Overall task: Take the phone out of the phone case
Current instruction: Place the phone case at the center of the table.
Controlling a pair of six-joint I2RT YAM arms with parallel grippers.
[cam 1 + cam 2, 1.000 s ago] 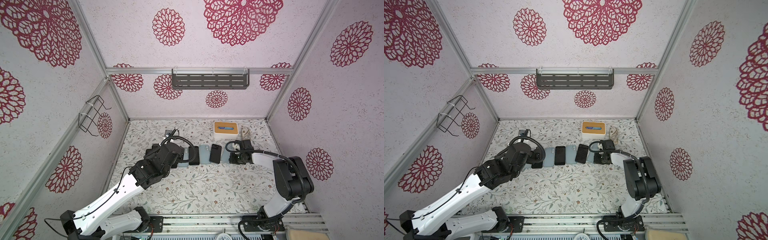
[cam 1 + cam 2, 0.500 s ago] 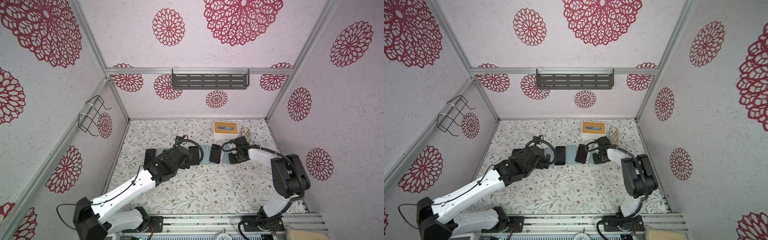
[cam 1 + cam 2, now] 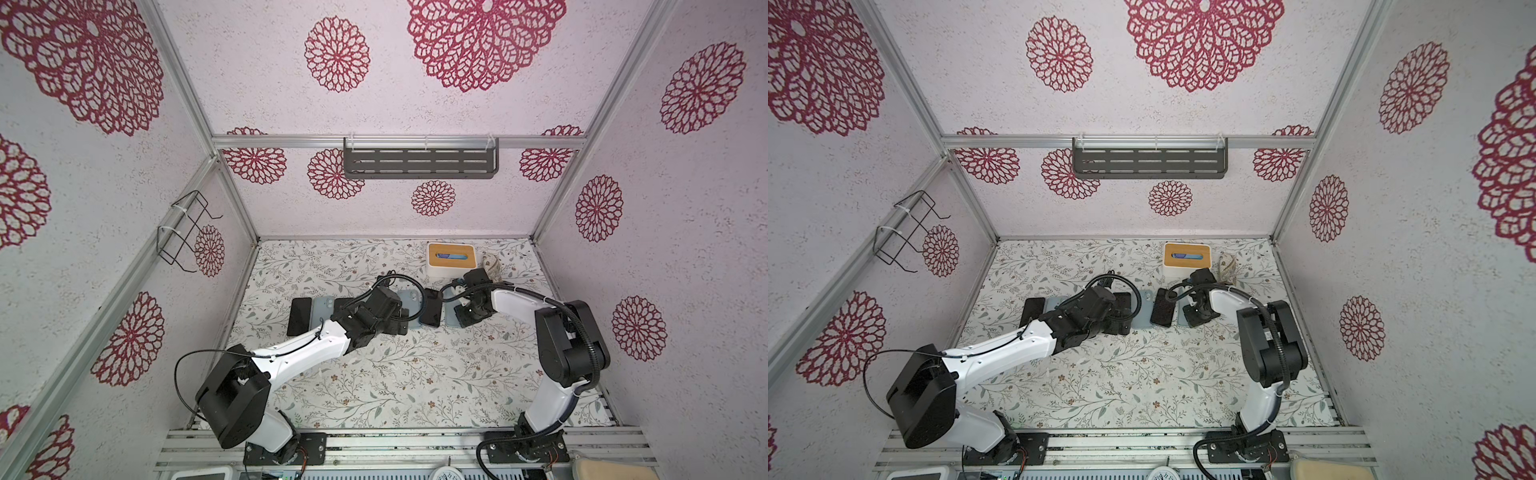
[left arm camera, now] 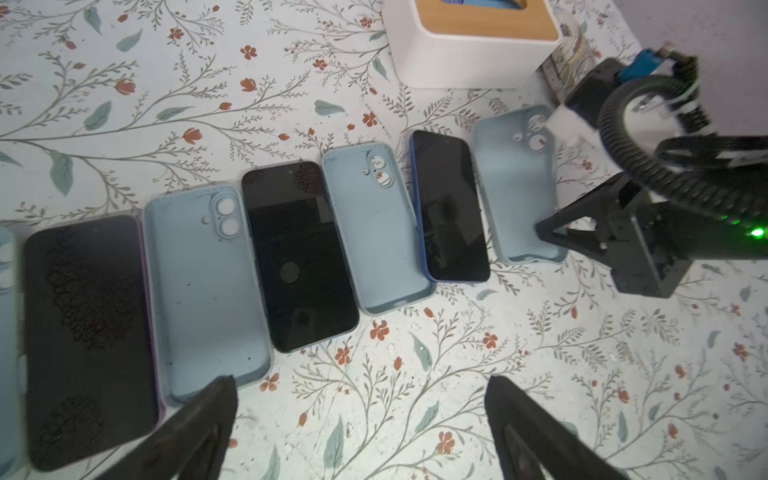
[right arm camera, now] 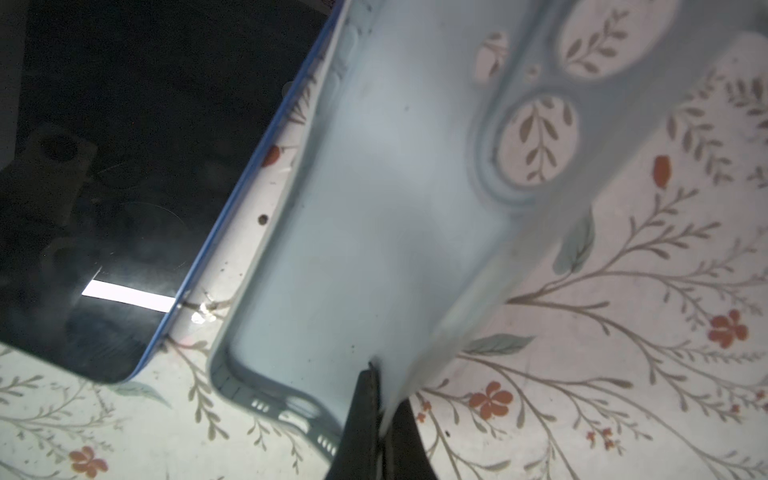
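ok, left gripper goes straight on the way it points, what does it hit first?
Likely the near end of the empty pale blue silicone phone case lying between two black-screened phones. The open left gripper looks pitched down, so the floral tablecloth could come first.

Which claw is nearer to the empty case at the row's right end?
Right. The right claw is shut on that case at its rim; the open left claw hangs apart from it, nearer the row's middle.

Left pincer [image 4: 359, 388] swung along the row toward the right arm [image 3: 515, 301]. Leftmost phone [image 3: 299, 316] and adjacent case [image 3: 323, 309] now uncovered.
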